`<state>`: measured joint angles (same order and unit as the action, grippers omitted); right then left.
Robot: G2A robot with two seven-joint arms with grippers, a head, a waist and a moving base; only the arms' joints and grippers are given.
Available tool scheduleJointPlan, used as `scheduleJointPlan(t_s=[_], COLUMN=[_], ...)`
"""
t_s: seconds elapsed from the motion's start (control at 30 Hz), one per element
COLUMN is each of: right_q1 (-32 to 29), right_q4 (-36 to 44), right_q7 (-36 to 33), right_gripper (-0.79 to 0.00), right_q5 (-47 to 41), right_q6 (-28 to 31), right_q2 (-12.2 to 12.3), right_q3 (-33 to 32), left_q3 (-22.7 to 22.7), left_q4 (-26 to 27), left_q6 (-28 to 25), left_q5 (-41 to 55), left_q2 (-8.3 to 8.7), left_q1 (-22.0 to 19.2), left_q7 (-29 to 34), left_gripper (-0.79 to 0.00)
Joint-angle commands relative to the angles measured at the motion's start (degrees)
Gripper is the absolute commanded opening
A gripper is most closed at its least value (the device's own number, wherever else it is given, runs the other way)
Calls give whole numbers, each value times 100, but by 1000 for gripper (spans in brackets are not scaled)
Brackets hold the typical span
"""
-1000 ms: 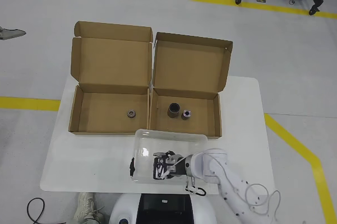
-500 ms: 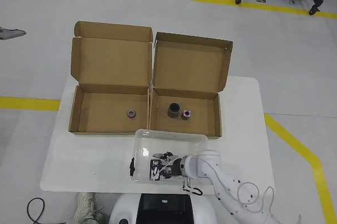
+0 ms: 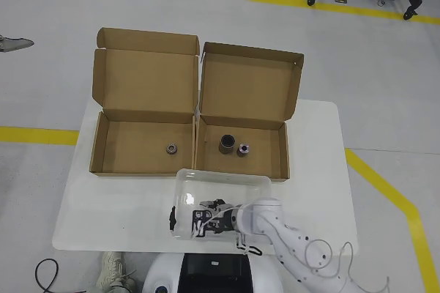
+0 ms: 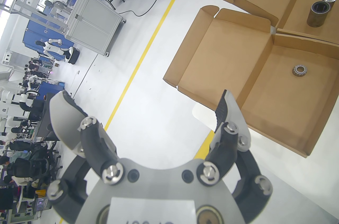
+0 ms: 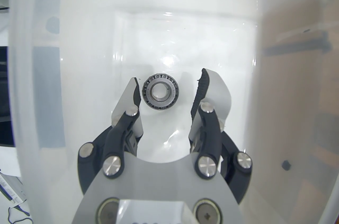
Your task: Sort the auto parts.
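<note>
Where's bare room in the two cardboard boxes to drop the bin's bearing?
The left cardboard box is bare on both sides of its lone bearing. The right cardboard box is crowded mid-floor by the dark sleeve and small bushing; its free patch runs from the bushing to the outer wall.

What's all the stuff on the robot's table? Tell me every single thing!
table: one, white, under everything.
cardboard boxes: two, brown, open, side by side at the table's far edge.
bin: one, clear plastic, between the boxes and the robot.
bearings: two, silvery; one in the left box, one in the bin.
sleeve: one, dark, upright in the right box.
small ring: one, silvery, beside the sleeve.
right gripper: open, inside the bin, fingers either side of the bearing.
left gripper: open, empty, away from the boxes.
</note>
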<state>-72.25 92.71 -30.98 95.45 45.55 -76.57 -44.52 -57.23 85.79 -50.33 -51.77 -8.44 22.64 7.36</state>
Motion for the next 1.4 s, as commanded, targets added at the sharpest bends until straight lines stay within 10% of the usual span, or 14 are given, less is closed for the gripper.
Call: scheduleJointPlan(t_s=[0.0, 0.77, 1.1, 1.37], right_q1=[25, 117, 214, 113], right_q4=[-22, -119, -258, 41], right_q7=[-36, 245, 348, 792], right_gripper=[-403, -437, -785, -785], right_q5=[2, 70, 29, -12], right_q6=[-38, -438, -503, -615], right_q2=[-6, 27, 18, 77], right_q3=[33, 74, 150, 4], left_q3=[0, 0, 0, 0], left_q4=[0, 0, 0, 0], left_q6=[0, 0, 0, 0], left_q5=[0, 0, 0, 0], left_q2=[0, 0, 0, 0], left_q1=[0, 0, 0, 0], left_q7=[0, 0, 0, 0], left_gripper=[0, 0, 0, 0])
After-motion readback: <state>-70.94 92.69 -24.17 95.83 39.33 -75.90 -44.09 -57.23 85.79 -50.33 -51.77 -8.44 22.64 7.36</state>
